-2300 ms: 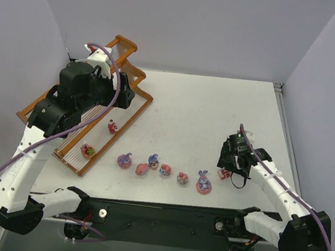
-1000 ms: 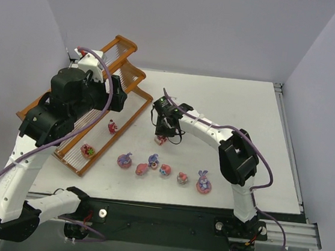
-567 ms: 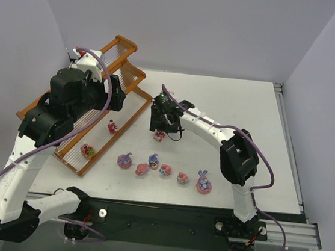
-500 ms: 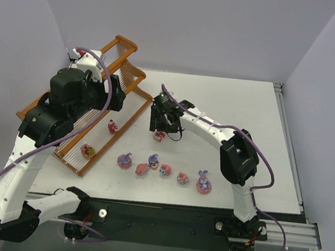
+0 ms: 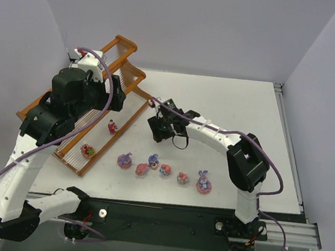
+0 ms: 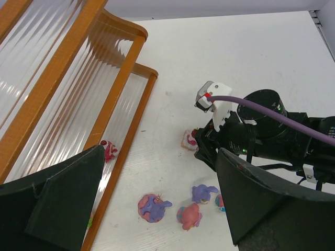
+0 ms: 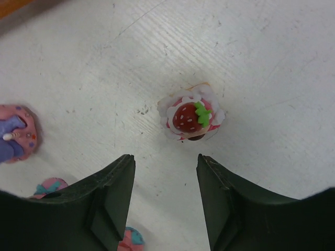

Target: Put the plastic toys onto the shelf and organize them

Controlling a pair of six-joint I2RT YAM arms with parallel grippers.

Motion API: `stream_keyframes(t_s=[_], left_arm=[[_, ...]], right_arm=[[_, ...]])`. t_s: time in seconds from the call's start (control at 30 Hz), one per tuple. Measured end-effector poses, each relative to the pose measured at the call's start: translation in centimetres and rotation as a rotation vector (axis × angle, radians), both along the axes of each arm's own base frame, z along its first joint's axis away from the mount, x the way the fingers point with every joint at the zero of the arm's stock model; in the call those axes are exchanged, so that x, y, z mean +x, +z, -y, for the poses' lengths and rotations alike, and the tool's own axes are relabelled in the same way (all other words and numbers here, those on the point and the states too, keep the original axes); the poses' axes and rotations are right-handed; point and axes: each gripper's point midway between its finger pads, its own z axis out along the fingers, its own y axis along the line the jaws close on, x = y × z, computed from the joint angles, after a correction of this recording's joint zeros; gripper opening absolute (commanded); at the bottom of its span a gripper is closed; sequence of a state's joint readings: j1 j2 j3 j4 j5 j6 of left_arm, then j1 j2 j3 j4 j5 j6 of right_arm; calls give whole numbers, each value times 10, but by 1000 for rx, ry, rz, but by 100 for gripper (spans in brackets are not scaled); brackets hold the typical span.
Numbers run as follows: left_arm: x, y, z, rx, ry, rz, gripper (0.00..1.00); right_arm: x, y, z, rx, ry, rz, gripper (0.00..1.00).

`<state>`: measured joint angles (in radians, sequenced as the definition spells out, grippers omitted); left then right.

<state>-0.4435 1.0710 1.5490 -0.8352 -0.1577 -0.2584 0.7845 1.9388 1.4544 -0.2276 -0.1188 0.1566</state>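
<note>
The orange-brown shelf (image 5: 136,73) (image 6: 121,86) stands at the left, with two plastic toys (image 5: 112,126) (image 5: 87,150) on its lowest tier. Several more toys (image 5: 153,159) lie in a row on the table near the front. A strawberry-topped toy (image 7: 191,118) (image 6: 189,140) rests on the table just beyond my right gripper's (image 7: 165,157) (image 5: 158,130) open fingertips, with nothing between the fingers. In the top view the gripper hides this toy. My left gripper (image 5: 117,98) (image 6: 159,157) hangs wide open and empty above the shelf's lower tiers.
A pink and purple toy (image 6: 152,206), a pink one (image 6: 189,216) and a purple one (image 6: 204,192) lie below the right gripper in the left wrist view. Grey walls close in the table on the left, back and right.
My right gripper carried the strawberry toy from the right side to a spot beside the shelf, opened, and has drawn back slightly from it. The left arm has barely moved.
</note>
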Motion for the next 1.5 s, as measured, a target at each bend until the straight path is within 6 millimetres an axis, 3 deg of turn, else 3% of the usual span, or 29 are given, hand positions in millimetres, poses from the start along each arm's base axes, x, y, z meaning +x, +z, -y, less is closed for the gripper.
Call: stream_keyframes(t_s=[0.1,0.4,1.1,1.23,1.27,1.37,1.5], left_arm=[[1,-4,1,6,0,-13,97],[8,-12,3,21,3,-45,97],[9,-17,-1,47,24,-74,97],[9,-18,-2,49,27,-75,97],[8,-18,-2,49,28,-75,97],[8,-18,-2,51,29,-78,97],[7,-18,-4,52,34,-75,97]], right_arm=[[0,-6,1,3,92,20,48],[32,-3,11,53,162,107,48],[31,-23,-8,83,250,60,47],[34,-26,-12,85,249,58,30],[35,-25,-12,86,246,61,19],[37,-24,-13,89,231,59,0],[37,-24,-14,88,205,53,0]])
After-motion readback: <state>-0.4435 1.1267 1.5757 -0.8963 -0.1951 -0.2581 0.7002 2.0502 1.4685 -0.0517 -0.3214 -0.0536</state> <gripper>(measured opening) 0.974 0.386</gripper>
